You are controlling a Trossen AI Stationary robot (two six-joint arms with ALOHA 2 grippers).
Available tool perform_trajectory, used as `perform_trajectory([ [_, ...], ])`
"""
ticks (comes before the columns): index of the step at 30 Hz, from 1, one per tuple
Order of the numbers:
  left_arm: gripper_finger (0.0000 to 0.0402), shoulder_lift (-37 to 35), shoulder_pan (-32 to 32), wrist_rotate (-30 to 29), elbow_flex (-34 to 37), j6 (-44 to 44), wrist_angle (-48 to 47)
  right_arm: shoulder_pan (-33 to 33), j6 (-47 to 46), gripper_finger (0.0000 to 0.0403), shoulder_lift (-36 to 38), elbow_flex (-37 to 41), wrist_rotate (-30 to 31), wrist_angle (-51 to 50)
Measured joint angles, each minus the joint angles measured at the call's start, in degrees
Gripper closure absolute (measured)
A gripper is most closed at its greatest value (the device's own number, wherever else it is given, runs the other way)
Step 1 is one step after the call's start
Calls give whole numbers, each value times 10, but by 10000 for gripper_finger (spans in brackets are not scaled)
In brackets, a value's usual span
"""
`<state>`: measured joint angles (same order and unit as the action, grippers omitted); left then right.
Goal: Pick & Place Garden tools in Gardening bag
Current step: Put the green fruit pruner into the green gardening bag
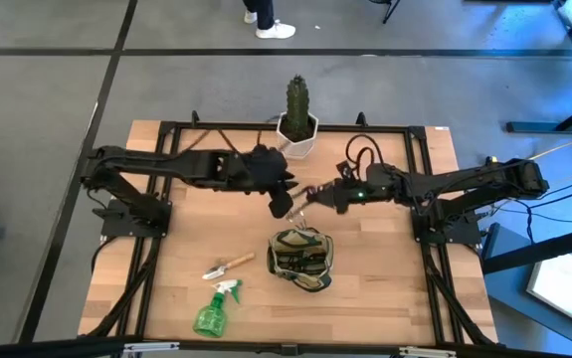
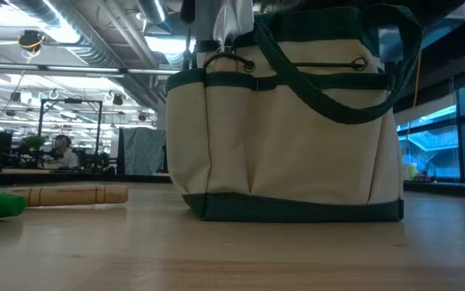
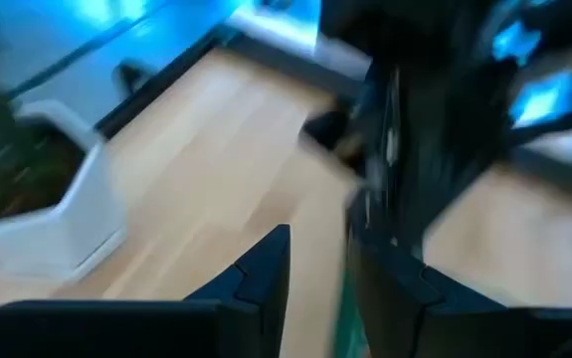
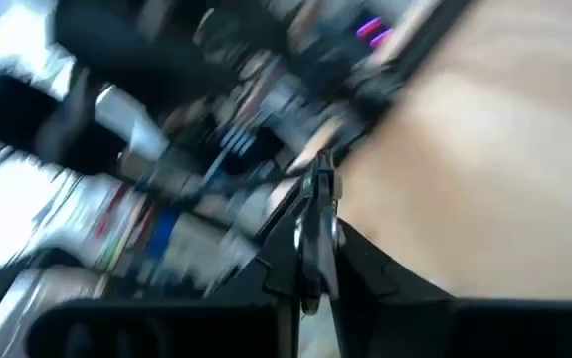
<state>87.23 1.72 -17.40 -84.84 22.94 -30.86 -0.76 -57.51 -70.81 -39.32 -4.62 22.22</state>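
The olive and tan gardening bag (image 1: 300,259) (image 2: 285,121) stands on its base in the middle of the table. A wooden-handled trowel (image 1: 228,266) (image 2: 70,195) and the green spray bottle (image 1: 216,308) lie flat to its left. Just beyond the bag's far side, above the table, my two grippers meet tip to tip. My left gripper (image 1: 283,204) (image 3: 315,288) is open, with a gap between its fingers. My right gripper (image 1: 310,194) (image 4: 315,249) is shut on a thin silvery garden tool (image 4: 317,204); blur hides which tool it is. My right gripper pinches a thin silvery metal part of the garden tool (image 4: 319,189) between its two fingers. The fingers come about level from the table's right side, and the tool is clear of the table. The rest of the tool is lost in blur.
A green cactus in a white pot (image 1: 297,119) (image 3: 47,199) stands at the table's far edge, close behind my left gripper. Bare wood lies right of the bag and along the near edge. A person's feet show on the floor beyond the table.
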Motion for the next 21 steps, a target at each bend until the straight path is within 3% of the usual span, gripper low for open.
perform_trajectory([
  [9, 312, -12, -4, 218, 0, 58, 86, 8, 66, 373, 21, 0, -195, 21],
  [16, 314, -12, 22, 259, 0, 100, 84, 19, 81, 373, 38, 1, -369, 17],
  [21, 311, 4, 52, 312, 1, 152, 94, 18, 89, 373, 45, 1, -418, 2],
])
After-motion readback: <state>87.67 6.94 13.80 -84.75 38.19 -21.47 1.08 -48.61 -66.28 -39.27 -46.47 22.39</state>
